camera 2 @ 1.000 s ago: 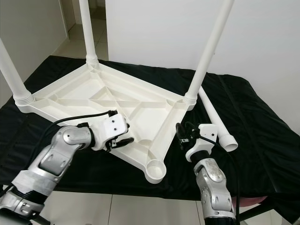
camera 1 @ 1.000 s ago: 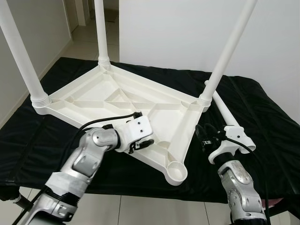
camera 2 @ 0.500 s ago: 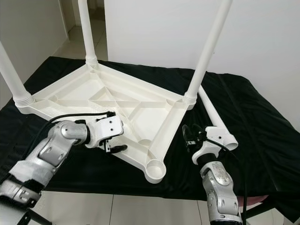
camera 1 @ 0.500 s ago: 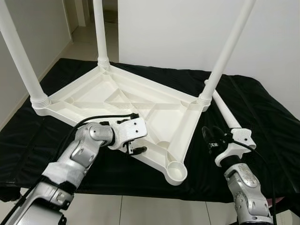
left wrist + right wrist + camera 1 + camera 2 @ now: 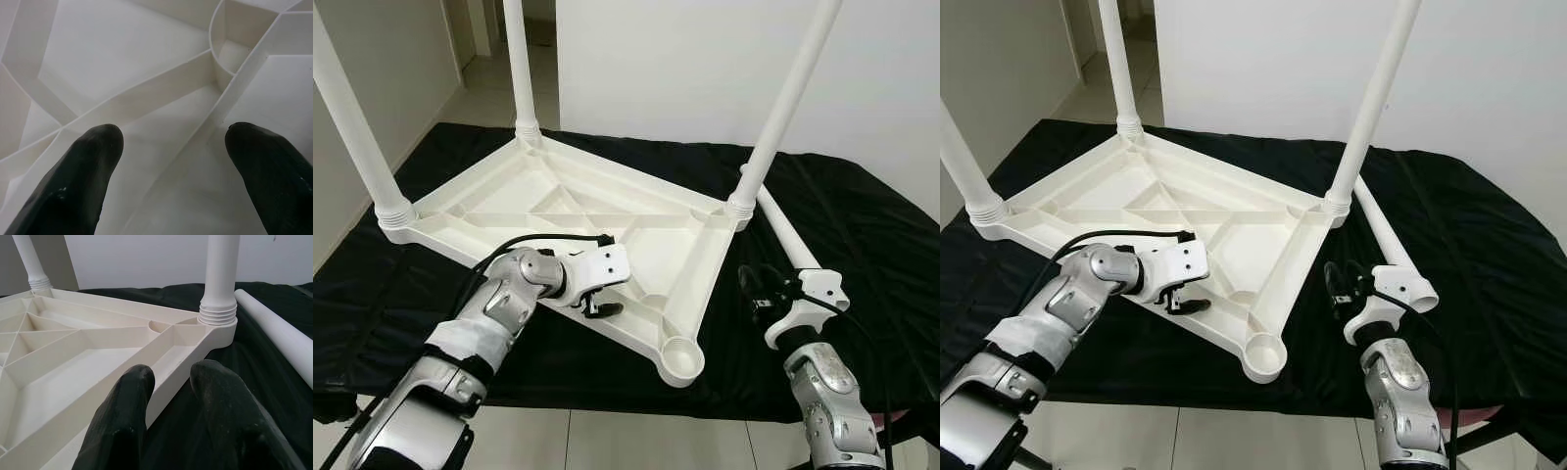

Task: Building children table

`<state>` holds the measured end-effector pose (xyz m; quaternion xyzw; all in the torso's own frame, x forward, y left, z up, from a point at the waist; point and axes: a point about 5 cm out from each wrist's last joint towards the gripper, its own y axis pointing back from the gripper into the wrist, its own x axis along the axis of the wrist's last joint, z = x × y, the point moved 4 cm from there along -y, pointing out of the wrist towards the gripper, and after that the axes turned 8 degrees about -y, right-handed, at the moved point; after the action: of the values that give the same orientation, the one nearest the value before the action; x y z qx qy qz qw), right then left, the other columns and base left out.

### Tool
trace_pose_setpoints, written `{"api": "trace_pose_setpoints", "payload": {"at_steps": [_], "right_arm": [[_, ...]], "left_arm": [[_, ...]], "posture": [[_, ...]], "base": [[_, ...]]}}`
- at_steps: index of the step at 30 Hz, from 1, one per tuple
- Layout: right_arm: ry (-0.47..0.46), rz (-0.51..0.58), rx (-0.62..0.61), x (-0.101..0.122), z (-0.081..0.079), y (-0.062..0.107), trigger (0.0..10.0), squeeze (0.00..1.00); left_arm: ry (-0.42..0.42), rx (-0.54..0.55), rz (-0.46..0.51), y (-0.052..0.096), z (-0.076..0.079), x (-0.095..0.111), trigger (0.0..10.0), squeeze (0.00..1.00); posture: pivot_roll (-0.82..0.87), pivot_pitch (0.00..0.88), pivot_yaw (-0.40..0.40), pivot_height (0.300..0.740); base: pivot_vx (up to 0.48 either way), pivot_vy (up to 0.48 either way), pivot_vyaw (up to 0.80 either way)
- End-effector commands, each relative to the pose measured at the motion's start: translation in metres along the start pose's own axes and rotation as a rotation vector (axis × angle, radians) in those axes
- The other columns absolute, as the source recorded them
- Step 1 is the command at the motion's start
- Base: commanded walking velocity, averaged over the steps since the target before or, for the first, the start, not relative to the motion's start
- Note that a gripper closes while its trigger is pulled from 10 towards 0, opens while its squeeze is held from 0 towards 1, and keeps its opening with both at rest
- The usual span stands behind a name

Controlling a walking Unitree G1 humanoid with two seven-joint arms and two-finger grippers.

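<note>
A white children's table top (image 5: 578,206) lies upside down on a black cloth, ribs facing up. Three white legs stand screwed into its corners: left (image 5: 352,117), back (image 5: 519,69) and right (image 5: 788,108). The near corner socket (image 5: 680,357) holds nothing. A fourth leg (image 5: 781,227) lies loose on the cloth to the right. My left gripper (image 5: 599,306) hovers open over the ribs (image 5: 146,98) at the top's near edge. My right gripper (image 5: 756,290) sits low beside the top's right edge (image 5: 166,396), fingers (image 5: 132,401) narrowly apart around nothing.
The black cloth (image 5: 862,225) covers a low surface that ends just in front of the empty socket. A white wall (image 5: 666,69) stands behind, and a tiled floor (image 5: 480,88) runs off at the back left.
My right gripper has drawn a little to the right, away from the table top's edge. My left forearm has swung inward while its gripper stayed at the near edge.
</note>
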<state>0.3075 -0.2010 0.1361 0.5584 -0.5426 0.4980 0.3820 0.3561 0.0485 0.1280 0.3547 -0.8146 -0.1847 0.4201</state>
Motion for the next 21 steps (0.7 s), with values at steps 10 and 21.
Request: {"api": "trace_pose_setpoints", "payload": {"at_steps": [10, 21], "right_arm": [[0.013, 0.014, -0.016, 0.004, 0.003, 0.003, 10.0, 0.00], [0.013, 0.019, -0.024, 0.005, 0.003, 0.006, 10.0, 0.00]], "left_arm": [[-0.057, -0.047, -0.068, -0.018, 0.007, -0.012, 10.0, 0.00], [0.002, -0.109, -0.058, -0.029, 0.016, -0.016, 10.0, 0.00]], "posture": [[-0.06, 0.000, -0.007, 0.740], [-0.08, 0.000, 0.010, 0.740]], "base": [[0.000, 0.000, 0.00], [0.000, 0.000, 0.00]]}}
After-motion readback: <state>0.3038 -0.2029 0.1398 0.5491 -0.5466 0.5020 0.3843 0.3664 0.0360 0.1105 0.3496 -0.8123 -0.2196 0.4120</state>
